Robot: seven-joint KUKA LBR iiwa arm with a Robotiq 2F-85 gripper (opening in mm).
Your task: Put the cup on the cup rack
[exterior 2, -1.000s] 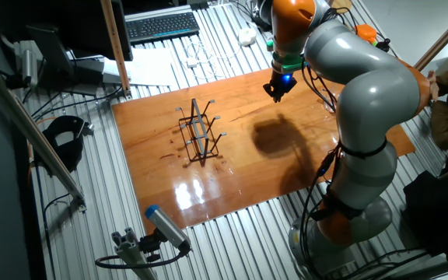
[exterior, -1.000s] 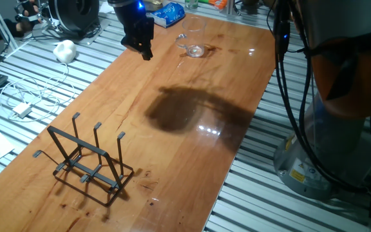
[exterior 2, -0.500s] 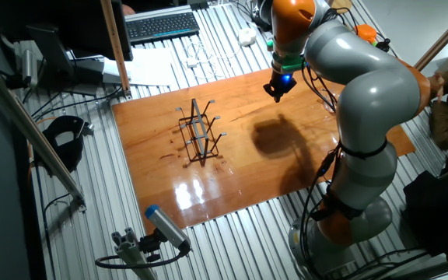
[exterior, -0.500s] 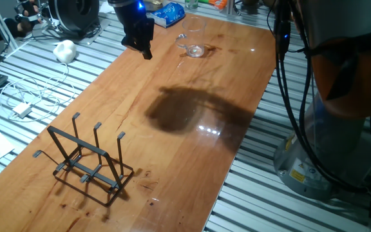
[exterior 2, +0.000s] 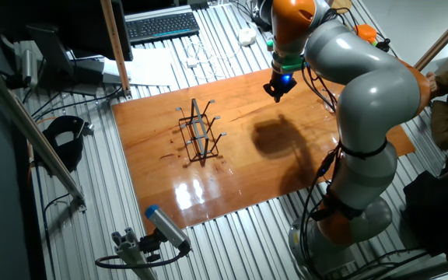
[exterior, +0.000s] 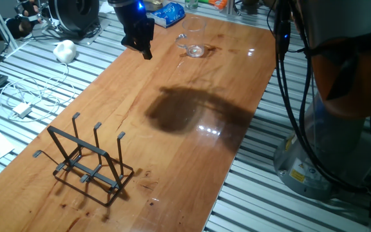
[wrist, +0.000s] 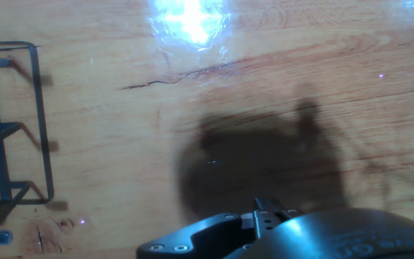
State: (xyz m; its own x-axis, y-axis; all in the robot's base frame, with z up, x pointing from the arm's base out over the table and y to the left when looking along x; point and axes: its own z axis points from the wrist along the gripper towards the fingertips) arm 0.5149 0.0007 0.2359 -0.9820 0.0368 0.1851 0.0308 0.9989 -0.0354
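Standing upright on the wooden surface (exterior: 192, 148), the cup rack (exterior: 85, 161) is seen at about 7 o'clock in one fixed view, its black wire base and six prongs unoccupied. The cup (exterior: 192, 44), clear and standing upright near the far end of the surface at about 12 o'clock, is set well apart from the rack. The end effector (exterior: 144, 50) is held above the surface just beside the cup, at its 9 o'clock, without contact. Its fingers are closed. In the hand view, the rack (wrist: 9, 137) is shown at 9 o'clock; the cup is not shown there.
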